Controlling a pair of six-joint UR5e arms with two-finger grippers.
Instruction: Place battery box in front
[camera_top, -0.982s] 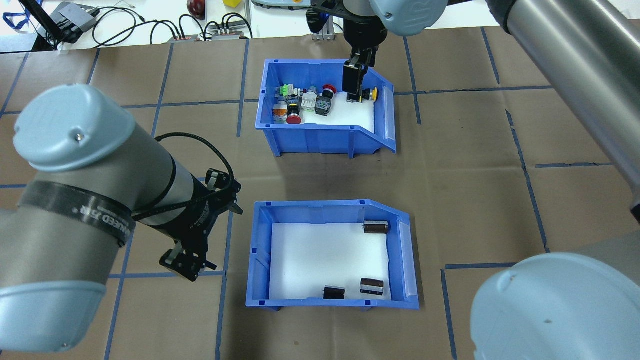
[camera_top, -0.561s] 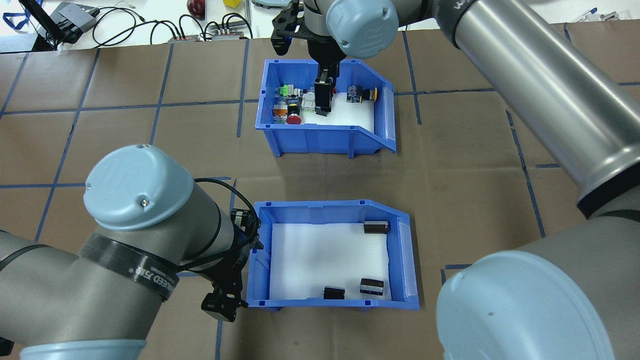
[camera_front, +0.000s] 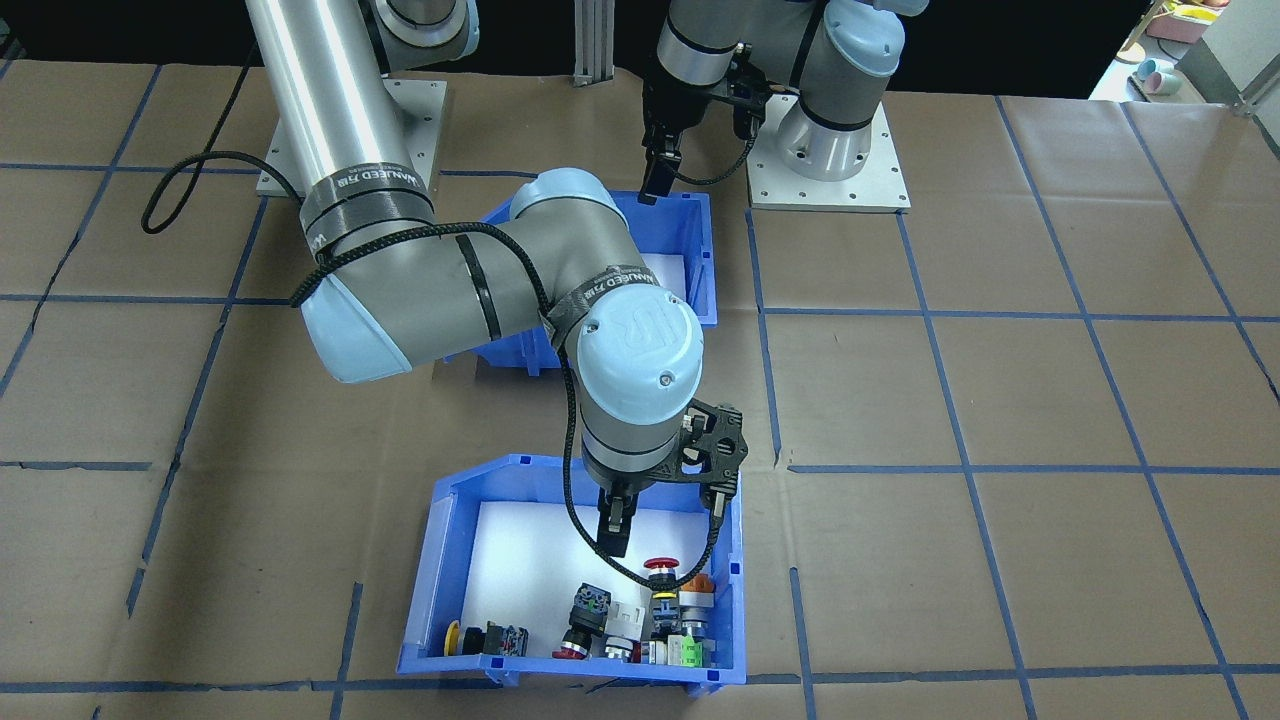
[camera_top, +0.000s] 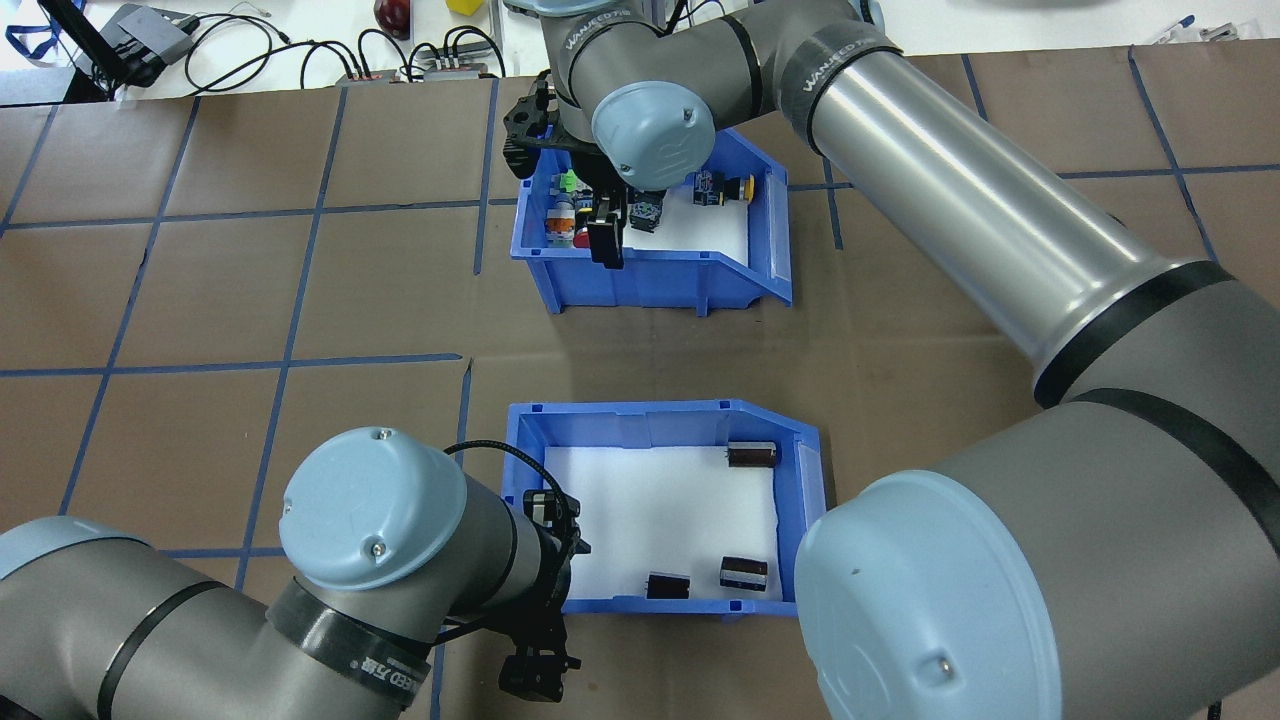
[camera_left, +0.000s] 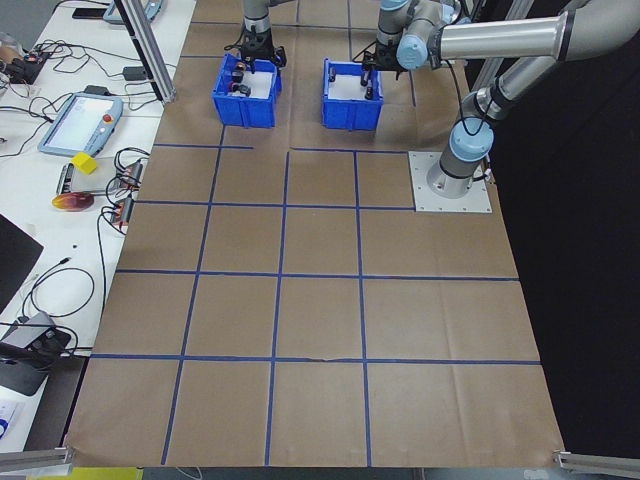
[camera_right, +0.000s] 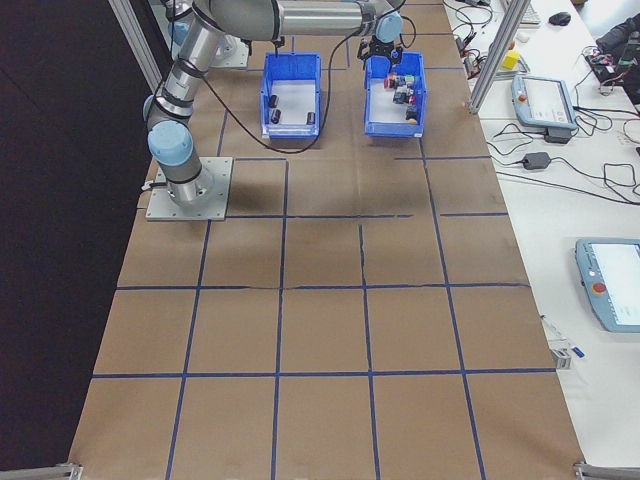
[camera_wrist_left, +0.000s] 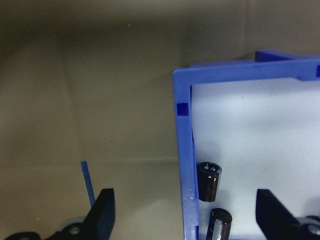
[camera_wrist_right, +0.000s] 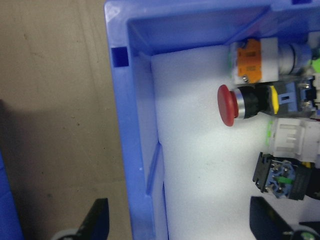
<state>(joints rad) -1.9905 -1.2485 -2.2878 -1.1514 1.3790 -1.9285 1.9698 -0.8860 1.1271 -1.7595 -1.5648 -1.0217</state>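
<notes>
Battery box (camera_top: 525, 500) corner hidden behind left hand (camera_top: 548, 560).

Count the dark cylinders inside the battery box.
3 in the battery box: one cylinder at the far right corner, two along the near wall. None appears hidden.

I see open brown table (camera_top: 300, 300) between the two bins and to their left and right. My left gripper (camera_wrist_left: 185, 210) straddles the battery box (camera_top: 812, 500) wall, fingers spread; two dark cylinders (camera_wrist_left: 209, 181) crowd the inner finger, I think. Push-buttons (camera_top: 640, 205) fill the far bin (camera_top: 770, 250)'s left end.
</notes>
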